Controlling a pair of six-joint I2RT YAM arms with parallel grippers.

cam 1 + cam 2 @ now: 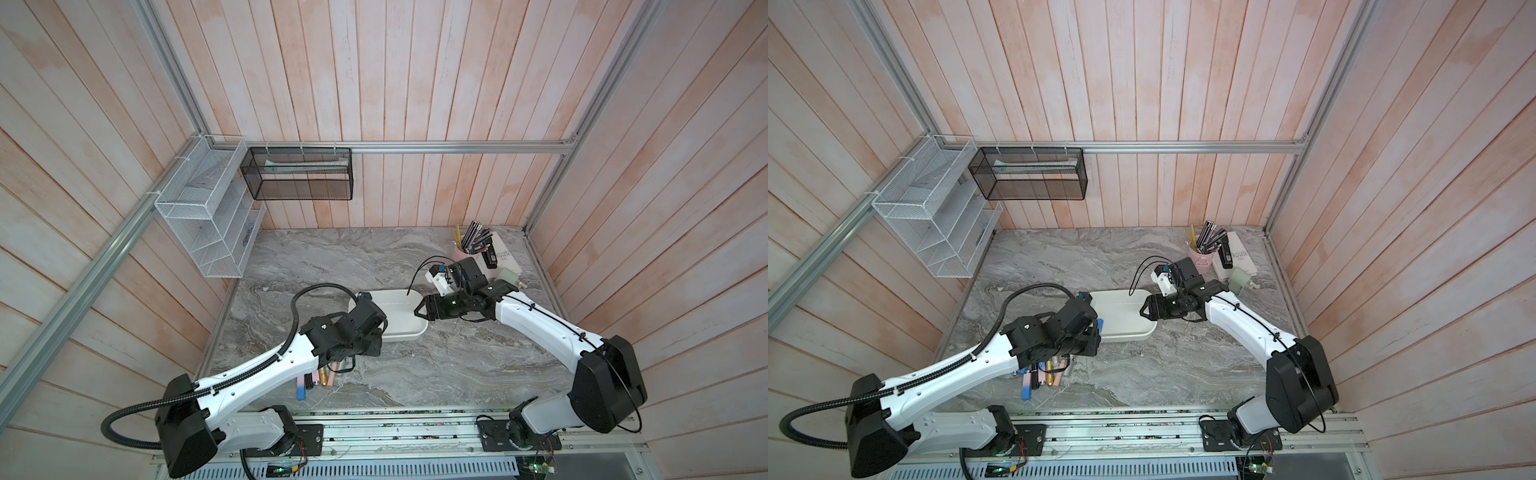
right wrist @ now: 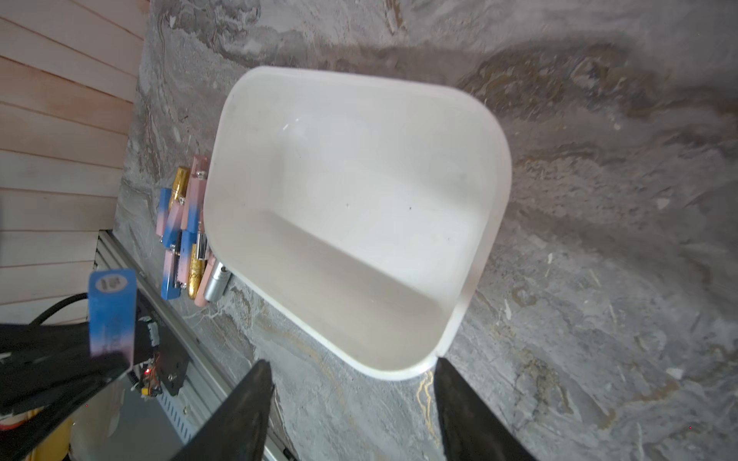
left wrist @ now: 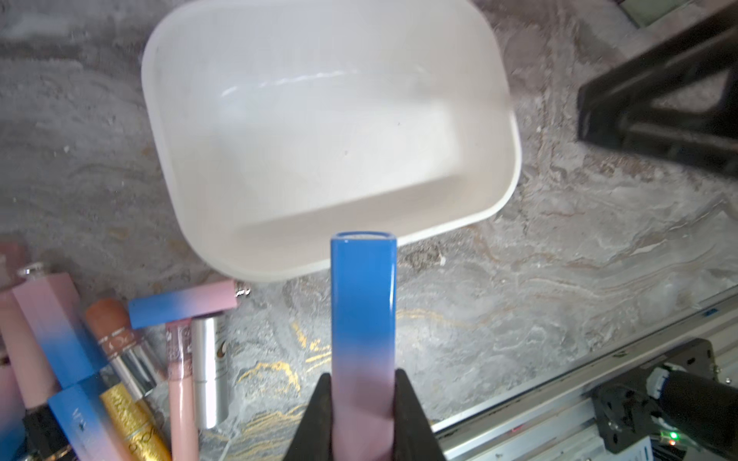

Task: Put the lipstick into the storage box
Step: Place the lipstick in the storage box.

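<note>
My left gripper [image 3: 363,375] is shut on the pink end of a square blue-to-pink lipstick [image 3: 363,303]. Its blue end points at the near rim of the storage box [image 3: 331,151], a white rounded tub that holds nothing. In a top view the blue tip [image 1: 1100,323] shows at the box's [image 1: 1121,316] left end, under my left wrist. My right gripper [image 2: 351,361] stands open at the box's right end [image 1: 401,318], nothing between its fingers, with the box's corner [image 2: 399,369] just ahead of them. The held lipstick [image 2: 112,315] also shows in the right wrist view.
Several more lipsticks [image 1: 320,376] lie in a pile at the front left, near the box [image 3: 120,359]. A pink pen cup [image 1: 465,253], a white book [image 1: 505,255] and a small pale bottle [image 1: 509,276] stand back right. A white wire rack [image 1: 203,216] and a black mesh basket [image 1: 297,174] hang on the walls.
</note>
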